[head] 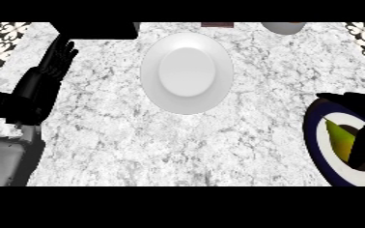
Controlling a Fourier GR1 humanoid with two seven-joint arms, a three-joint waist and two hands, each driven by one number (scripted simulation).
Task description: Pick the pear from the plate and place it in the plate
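A yellow-green pear (pixel 340 139) lies on a white plate with a dark blue rim (pixel 311 130), cut off by the right edge of the head view. My right hand (pixel 358 149) shows as black shapes over that plate, right at the pear and covering its right side; most of the hand is out of frame. In the middle of the marble counter stands a plain white plate (pixel 187 73) with nothing on it. At the far left my left hand (pixel 57 60) rests open, fingers pointing up, well away from both plates.
A black block (pixel 96 30) sits at the counter's back left, just above my left hand. A grey round vessel (pixel 284 27) and a dark brown item (pixel 217 24) show at the back edge.
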